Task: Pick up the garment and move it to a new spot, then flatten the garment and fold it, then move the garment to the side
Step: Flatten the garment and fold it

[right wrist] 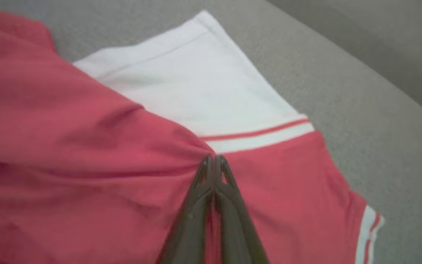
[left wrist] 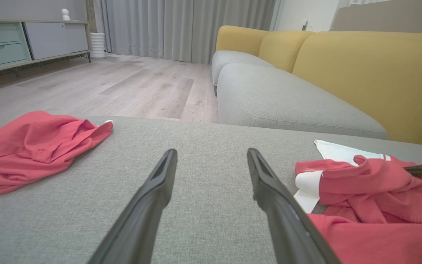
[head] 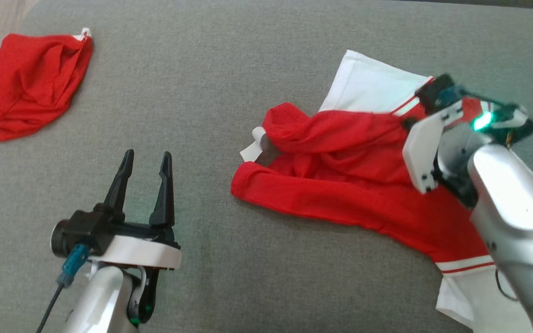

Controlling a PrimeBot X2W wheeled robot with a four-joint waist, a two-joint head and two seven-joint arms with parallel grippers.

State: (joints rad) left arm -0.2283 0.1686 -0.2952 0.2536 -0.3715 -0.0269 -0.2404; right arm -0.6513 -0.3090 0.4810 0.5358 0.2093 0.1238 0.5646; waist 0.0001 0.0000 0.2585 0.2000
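— Grey woven seat cushion (head: 248, 55) under everything, yellow sofa backs (left wrist: 361, 73) and pale wood floor (left wrist: 123, 84) beyond. Was that the place?

— Yes. The red knit garment with white, red-striped ends (head: 340, 185) lay rumpled on that cushion, directly under my right gripper (right wrist: 214, 159) and off to the right of my left gripper (head: 148, 155).

— What did each one have?

— The right one's two dark fingers were pressed together, pinching a ridge of red cloth just short of the white striped band. The left one's fingers stood wide apart with nothing between them, over bare cushion.

— Which step was that?

— The flattening, I judged: pulling the cloth to spread the garment where it lay. The next move called for letting go of the pinched cloth, then more pulling to spread the garment in place.

— Anything unclear?

— Plenty. My right forearm covered part of the garment in the head view, and its near white end ran out of frame. How many layers I had pinched I could not tell. A second crumpled red cloth (head: 30, 92) lay well off to the left of my left gripper; what it was I could not make out.
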